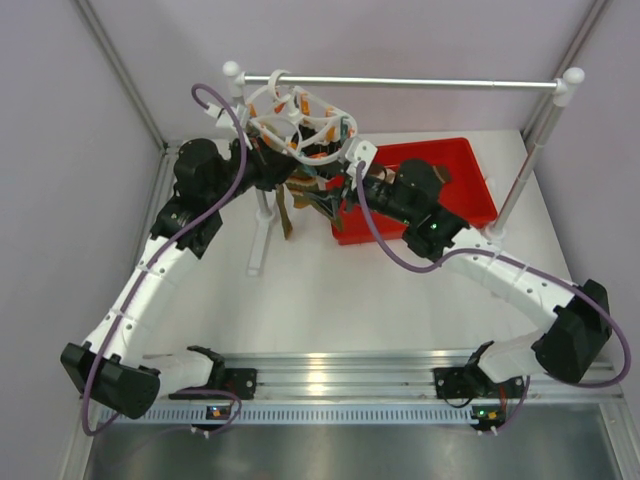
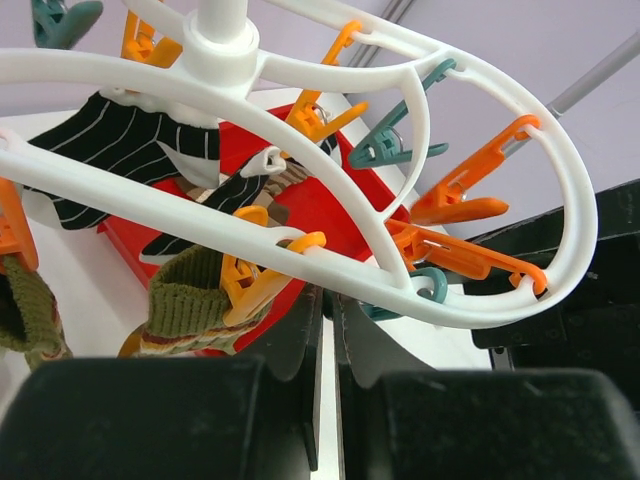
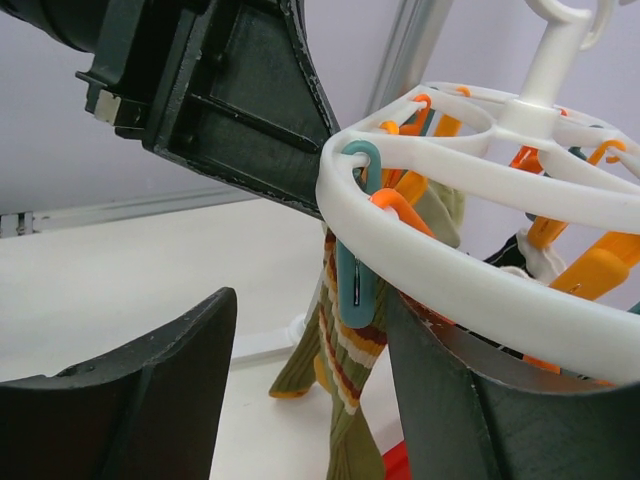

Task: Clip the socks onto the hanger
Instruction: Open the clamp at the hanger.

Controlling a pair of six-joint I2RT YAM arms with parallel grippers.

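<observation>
The white hanger (image 1: 290, 125) hangs by its hook from the silver rail, with orange and teal clips. An olive sock with cream, orange and brown stripes (image 3: 345, 400) hangs from an orange clip (image 3: 355, 290). It also shows in the left wrist view (image 2: 185, 300), next to a black striped sock (image 2: 110, 150). My left gripper (image 2: 330, 295) is shut to a thin slit, its tips hidden under the hanger ring (image 2: 300, 210). My right gripper (image 3: 310, 300) is wide open around the clipped sock, with its right finger (image 3: 450, 400) against the underside of the ring (image 3: 450, 280).
A red tray (image 1: 460, 170) lies on the table behind the right arm. The silver rail (image 1: 420, 83) rests on white-capped posts (image 1: 572, 80), and the left post's stand (image 1: 260, 245) is on the table below the hanger. Grey walls close in on both sides.
</observation>
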